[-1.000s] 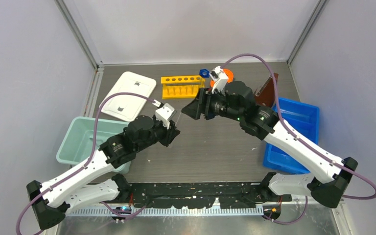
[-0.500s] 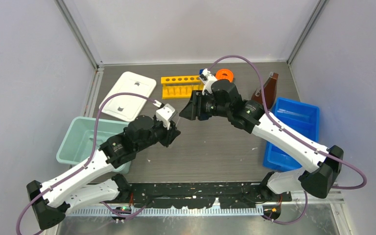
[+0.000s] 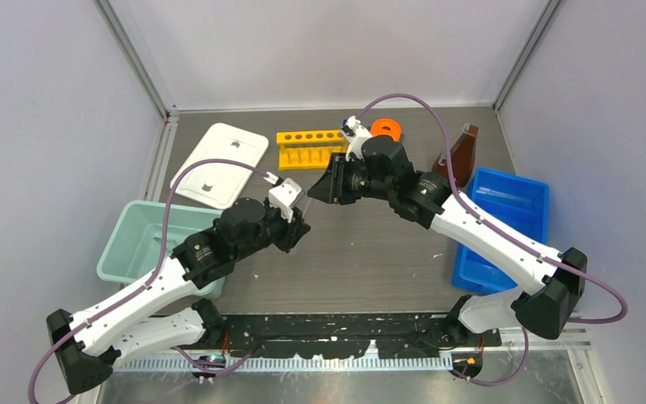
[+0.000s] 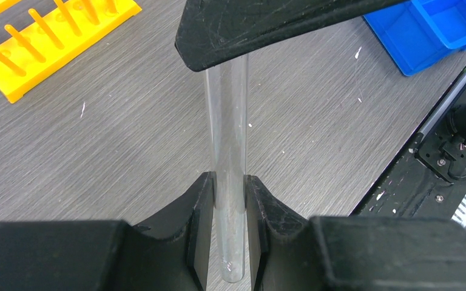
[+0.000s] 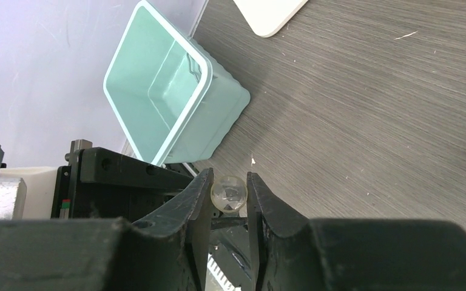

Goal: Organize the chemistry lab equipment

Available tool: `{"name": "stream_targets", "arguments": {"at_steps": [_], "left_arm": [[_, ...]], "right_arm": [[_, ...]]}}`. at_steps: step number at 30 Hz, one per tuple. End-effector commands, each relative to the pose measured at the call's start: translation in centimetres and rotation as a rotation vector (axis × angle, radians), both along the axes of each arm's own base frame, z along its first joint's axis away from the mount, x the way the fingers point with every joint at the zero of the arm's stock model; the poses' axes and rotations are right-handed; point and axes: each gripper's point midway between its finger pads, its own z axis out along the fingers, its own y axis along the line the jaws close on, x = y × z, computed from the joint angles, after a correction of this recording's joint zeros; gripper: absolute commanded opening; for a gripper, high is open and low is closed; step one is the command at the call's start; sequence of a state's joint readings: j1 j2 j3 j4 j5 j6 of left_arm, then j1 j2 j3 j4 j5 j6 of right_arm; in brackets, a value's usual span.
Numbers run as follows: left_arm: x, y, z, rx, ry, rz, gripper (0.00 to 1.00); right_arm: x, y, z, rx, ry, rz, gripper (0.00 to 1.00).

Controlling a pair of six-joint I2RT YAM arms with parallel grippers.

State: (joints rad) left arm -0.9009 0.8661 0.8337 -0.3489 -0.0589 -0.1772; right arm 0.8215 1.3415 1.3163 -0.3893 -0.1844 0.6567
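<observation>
Above the table (image 3: 370, 252), thin clear rod (image 4: 227, 133), left pincer (image 4: 229, 185) pinching one end, right pincer (image 5: 229, 182) pinching the other.

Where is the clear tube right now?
In the left wrist view the clear tube runs from the left gripper to the right gripper, over mid-table, yellow rack upper-left.

Mint tub (image 3: 143, 240) left, blue bin (image 3: 517, 206) right — well apart.
</observation>
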Motion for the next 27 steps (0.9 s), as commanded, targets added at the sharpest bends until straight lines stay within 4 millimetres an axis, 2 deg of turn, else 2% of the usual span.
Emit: {"name": "stream_targets", "arguments": {"at_steps": [1, 4, 7, 11, 16, 17, 18, 23, 26, 27], "left_arm": [[0.4, -0.4, 1.0, -0.025, -0.026, -0.004, 0.17], [0.5, -0.3, 0.9, -0.021, -0.026, 0.006, 0.19], [0.8, -0.1, 0.9, -0.014, -0.027, 0.028, 0.28], [0.9, 0.4, 1.2, 0.004, -0.02, 0.05, 0.53], [0.7, 1.7, 2.1, 0.078, -0.023, 0.058, 0.78], [0.7, 2.0, 2.2, 0.1, -0.027, 0.057, 0.85], [0.5, 2.4, 2.3, 0.129, -0.026, 0.053, 0.97], [0.4, 4.5, 2.6, 0.235, -0.075, 0.054, 1.0], [0.2, 5.6, 2.1, 0.269, -0.109, 0.058, 1.0], [0.1, 5.9, 2.0, 0.269, -0.121, 0.057, 1.0]], "right_arm": [[0.3, 0.2, 2.2, 0.074, -0.064, -0.005, 0.27], [0.4, 0.0, 3.0, 0.1, -0.089, -0.017, 0.25], [0.8, -0.5, 3.3, 0.114, -0.106, -0.042, 0.24], [1.8, -1.2, 3.4, 0.107, -0.137, -0.071, 0.24], [4.5, -3.9, 4.2, 0.036, -0.265, -0.171, 0.24], [4.8, -4.3, 4.5, 0.025, -0.287, -0.185, 0.23], [5.6, -5.0, 5.0, 0.001, -0.33, -0.218, 0.23], [8.9, -7.8, 6.7, -0.13, -0.479, -0.367, 0.23], [10.9, -8.7, 7.8, -0.199, -0.57, -0.421, 0.23], [11.8, -8.9, 7.6, -0.241, -0.595, -0.436, 0.23]]}}
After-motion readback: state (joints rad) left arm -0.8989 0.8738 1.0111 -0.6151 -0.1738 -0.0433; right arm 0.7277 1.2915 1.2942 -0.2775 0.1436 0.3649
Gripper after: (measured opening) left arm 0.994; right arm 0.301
